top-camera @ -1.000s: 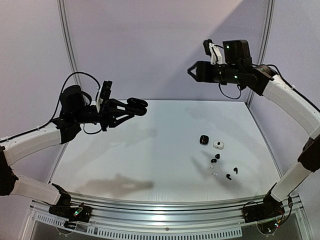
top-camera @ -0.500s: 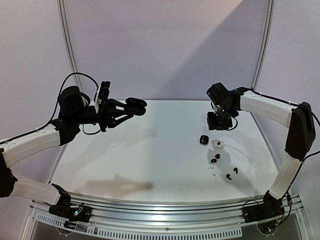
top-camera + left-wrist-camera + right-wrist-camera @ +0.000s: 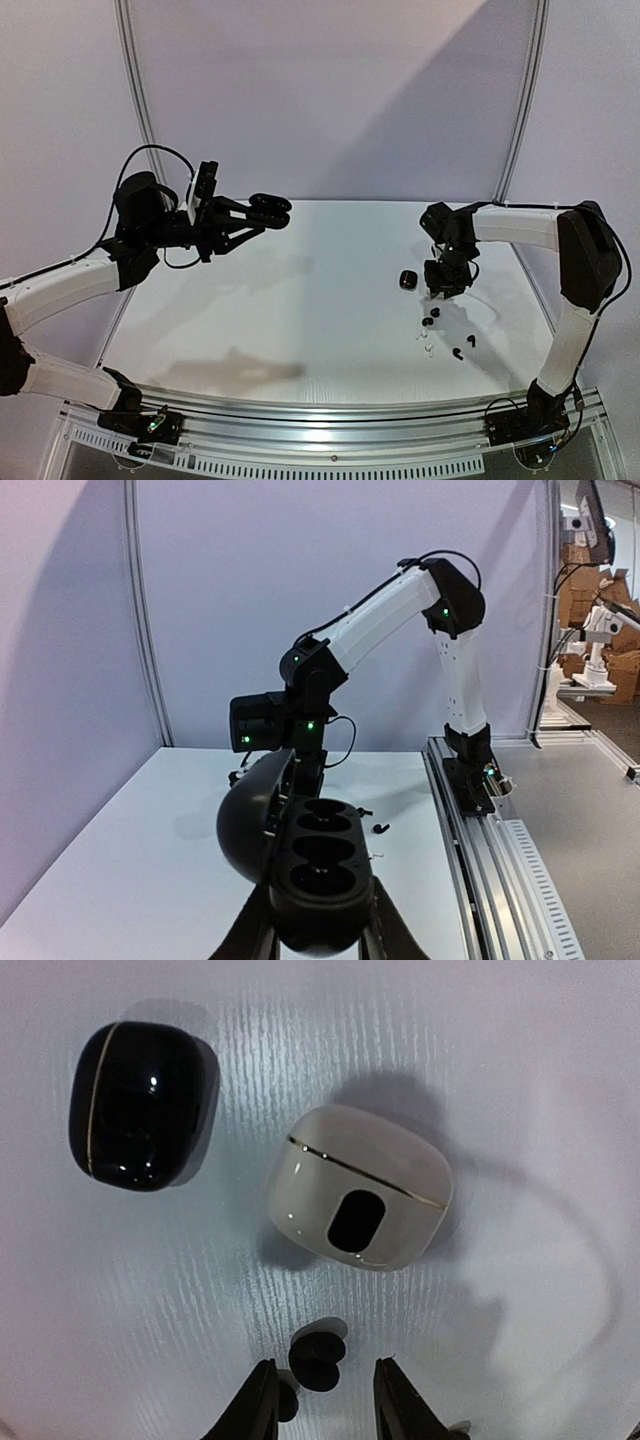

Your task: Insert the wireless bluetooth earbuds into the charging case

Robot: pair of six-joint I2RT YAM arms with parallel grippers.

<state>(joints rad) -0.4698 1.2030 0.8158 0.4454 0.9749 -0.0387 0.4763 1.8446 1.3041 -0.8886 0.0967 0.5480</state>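
Left gripper (image 3: 318, 935) was up above the table (image 3: 250, 320), jaws clamped on the open black charging case (image 3: 318, 865). Its lid (image 3: 245, 830) was swung back and dark wells faced the wrist camera.

Right gripper (image 3: 322, 1400) was low over the right side of the table, jaws apart. One black earbud (image 3: 315, 1352) lay on the surface between the fingertips, seemingly touching neither. Just beyond sat the white case (image 3: 360, 1188), shut, with a thin bright seam line and a dark oval patch on its shell. Apart from it sat the closed black case (image 3: 140, 1105), showing the same thin seam. From above, more earbuds (image 3: 458, 353), black and white, lay loose nearer the arm bases.
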